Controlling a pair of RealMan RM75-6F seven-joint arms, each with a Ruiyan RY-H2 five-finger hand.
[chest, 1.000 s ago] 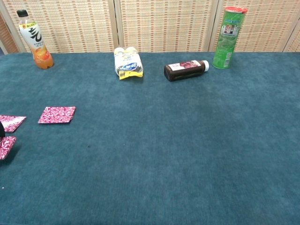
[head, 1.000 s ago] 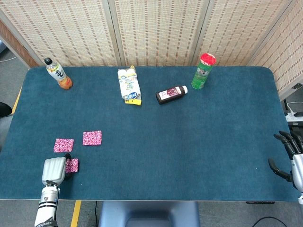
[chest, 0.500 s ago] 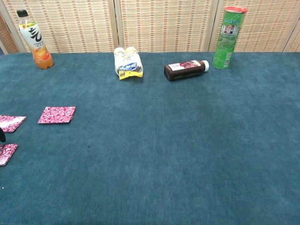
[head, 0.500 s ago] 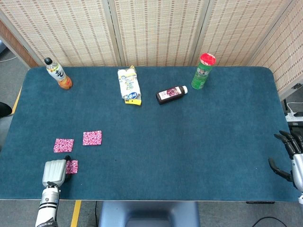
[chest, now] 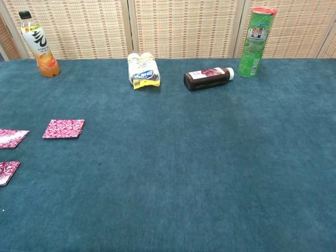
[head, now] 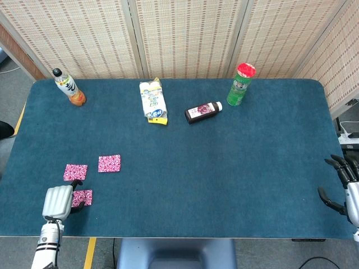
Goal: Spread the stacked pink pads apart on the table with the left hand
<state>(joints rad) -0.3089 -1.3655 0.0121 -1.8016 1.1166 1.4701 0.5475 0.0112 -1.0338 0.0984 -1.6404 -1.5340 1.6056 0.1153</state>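
Observation:
Three pink patterned pads lie flat and apart near the table's left front. One pad (head: 109, 163) (chest: 63, 128) is furthest right, a second pad (head: 75, 171) (chest: 10, 137) lies to its left, and a third pad (head: 84, 196) (chest: 8, 171) is nearest the front edge. My left hand (head: 58, 202) hovers just left of the third pad, its dark fingertips close to the pad's edge, holding nothing. The chest view does not show this hand. My right hand (head: 343, 186) hangs off the table's right edge with its fingers apart and empty.
Along the far side stand an orange drink bottle (head: 69, 87), a yellow-white packet (head: 153, 101), a dark bottle lying on its side (head: 202, 111) and a green can with a red lid (head: 241, 84). The blue table cloth (head: 213, 168) covers the whole top.
My left hand has risen a little at the third pad and left the chest view. The pad now lies flat and mostly uncovered. The right hand has not moved.

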